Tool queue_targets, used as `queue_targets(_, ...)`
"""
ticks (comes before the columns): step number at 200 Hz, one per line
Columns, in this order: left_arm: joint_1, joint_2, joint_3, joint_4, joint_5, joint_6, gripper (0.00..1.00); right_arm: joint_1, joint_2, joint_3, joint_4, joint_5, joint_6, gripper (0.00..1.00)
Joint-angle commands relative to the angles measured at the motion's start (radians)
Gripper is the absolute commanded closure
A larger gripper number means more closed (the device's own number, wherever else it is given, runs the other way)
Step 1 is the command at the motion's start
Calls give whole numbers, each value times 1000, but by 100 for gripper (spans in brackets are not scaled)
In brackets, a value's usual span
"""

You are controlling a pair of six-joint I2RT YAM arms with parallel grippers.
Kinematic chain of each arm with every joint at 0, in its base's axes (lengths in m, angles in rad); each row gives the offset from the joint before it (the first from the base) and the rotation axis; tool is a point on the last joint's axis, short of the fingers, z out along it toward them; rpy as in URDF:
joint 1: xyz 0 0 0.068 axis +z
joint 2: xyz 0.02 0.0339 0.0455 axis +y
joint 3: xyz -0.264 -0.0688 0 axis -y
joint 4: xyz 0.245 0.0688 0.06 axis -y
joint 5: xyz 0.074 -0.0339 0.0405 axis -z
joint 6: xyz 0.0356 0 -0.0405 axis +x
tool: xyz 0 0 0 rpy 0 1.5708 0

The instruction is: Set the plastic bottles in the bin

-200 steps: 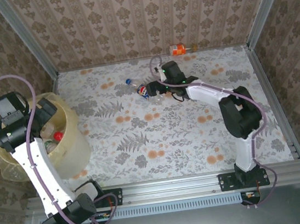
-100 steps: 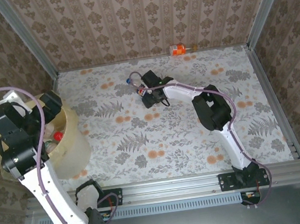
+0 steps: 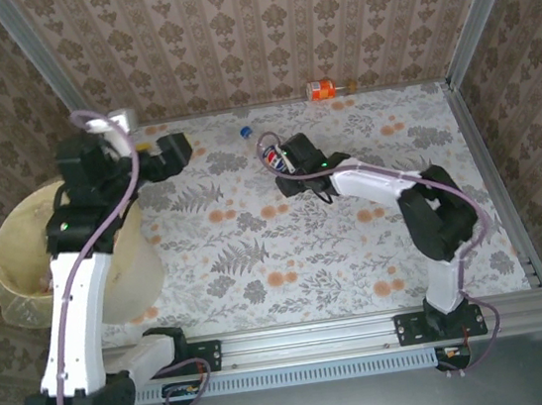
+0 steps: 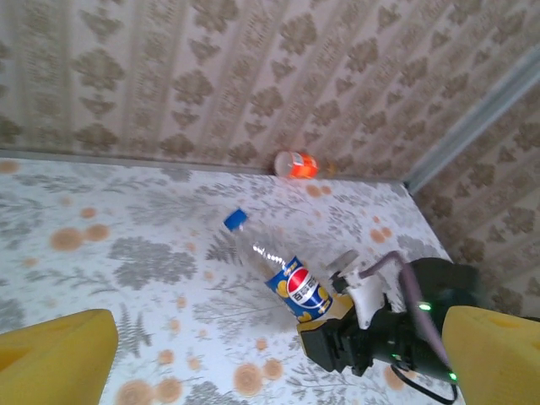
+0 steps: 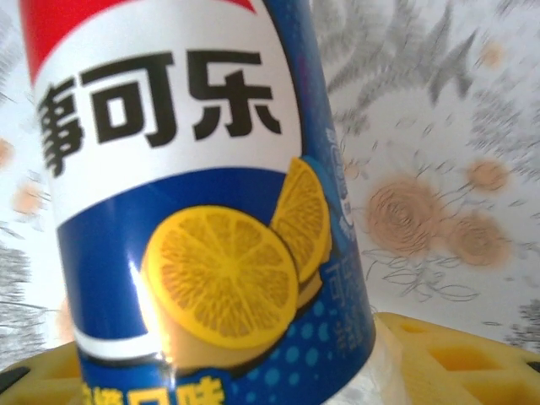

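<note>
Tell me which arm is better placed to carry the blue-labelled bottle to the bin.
Right. Its hand grips the blue-labelled bottle; the left hand is open, beside the bin, apart from that bottle.

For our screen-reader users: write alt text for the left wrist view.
The right gripper clamps the base of a blue-labelled bottle with a blue cap. An orange bottle lies on the floral table by the far wall; the left gripper is wide open.

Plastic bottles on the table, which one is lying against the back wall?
The orange-labelled bottle, alone at the far wall; the blue-labelled bottle sits away from it, between the right gripper's fingers.
</note>
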Motion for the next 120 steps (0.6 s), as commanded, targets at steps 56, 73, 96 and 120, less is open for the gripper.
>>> queue_targets(56, -256, 338, 30, 351, 132, -132, 0, 4, -410, -334, 441, -135, 140, 54)
queue_targets(73, -293, 391, 33, 411, 131, -162, 0, 4, -427, -348, 486, -201, 161, 54)
queue_targets(96, -311, 441, 24, 468, 77, -220, 0, 5, -427, -349, 523, -265, 199, 54)
queue_targets(120, -315, 484, 1, 587, 87, -283, 0, 6, -425, -349, 565, -322, 232, 53)
